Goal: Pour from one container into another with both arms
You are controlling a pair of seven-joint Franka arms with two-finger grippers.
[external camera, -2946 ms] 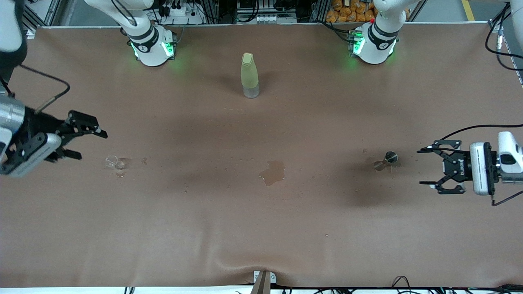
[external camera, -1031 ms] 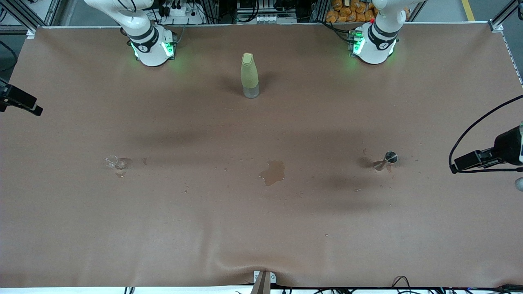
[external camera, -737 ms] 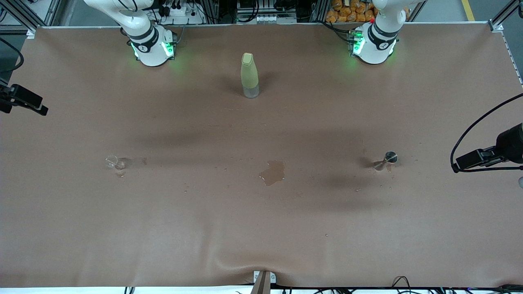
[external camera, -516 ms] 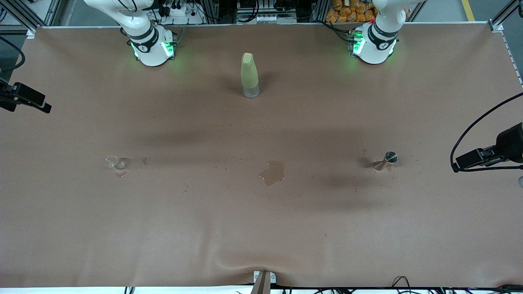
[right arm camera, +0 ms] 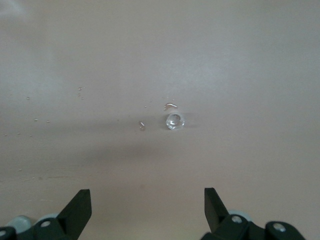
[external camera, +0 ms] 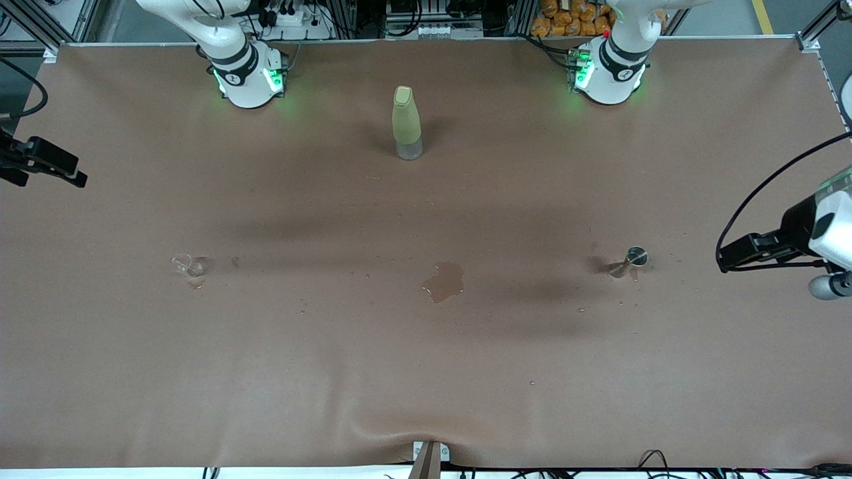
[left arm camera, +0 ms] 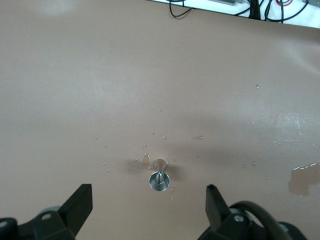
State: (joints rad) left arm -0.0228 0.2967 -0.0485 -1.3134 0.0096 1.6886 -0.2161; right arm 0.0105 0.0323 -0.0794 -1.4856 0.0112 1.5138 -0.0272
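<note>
With both arms having pulled back to the table's ends, the left gripper (left arm camera: pixel 147 207) and right gripper (right arm camera: pixel 147 210) are hanging spread wide and empty. The glass cup (external camera: pixel 190 265) is standing toward the right arm's end, the jigger (external camera: pixel 632 258) toward the left arm's, a puddle (external camera: pixel 444 281) lying between them, so the pour is looking finished.

No legible text, label, brand, number or sign found in any view. The round emblems on the two arm bases beside the green lights, checked against the pale yellow-green bottle (external camera: pixel 407 122) as landmark toward either end of the counter (external camera: pixel 426 372), are too small to read. The bottle itself carries no readable marking.
</note>
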